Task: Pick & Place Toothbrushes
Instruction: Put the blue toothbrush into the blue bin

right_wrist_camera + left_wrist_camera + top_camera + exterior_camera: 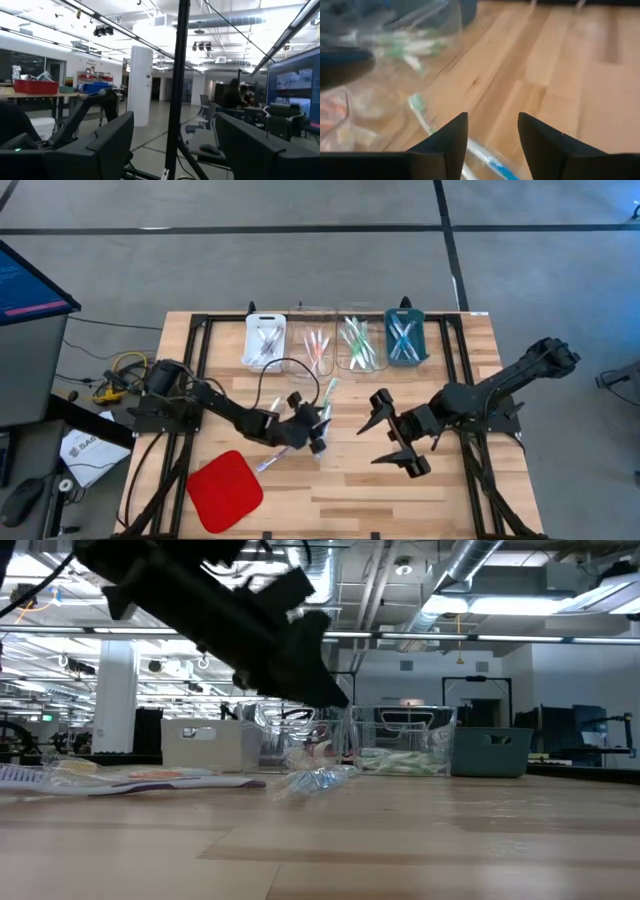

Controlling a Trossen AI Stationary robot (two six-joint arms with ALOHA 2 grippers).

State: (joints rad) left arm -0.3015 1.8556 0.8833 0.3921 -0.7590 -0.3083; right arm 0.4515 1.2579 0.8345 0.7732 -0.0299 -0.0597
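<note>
**Left hand low over loose toothbrushes**

The left hand (492,137), fingers apart and gripping nothing, hangs at desk centre above a pale blue-tipped toothbrush (490,159). A green-accented toothbrush (329,389) lies at one o'clock. Only the high view shows the right hand (392,432), open, at three o'clock.

Grey floor (300,270) with dark lines, a white pillar (140,85), and bright ceiling lights (470,605).

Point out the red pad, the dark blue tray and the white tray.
red pad (224,490), high view, middle of its top.
dark blue tray (423,338), high view, right rim.
white tray (250,340), high view, left rim.
</note>
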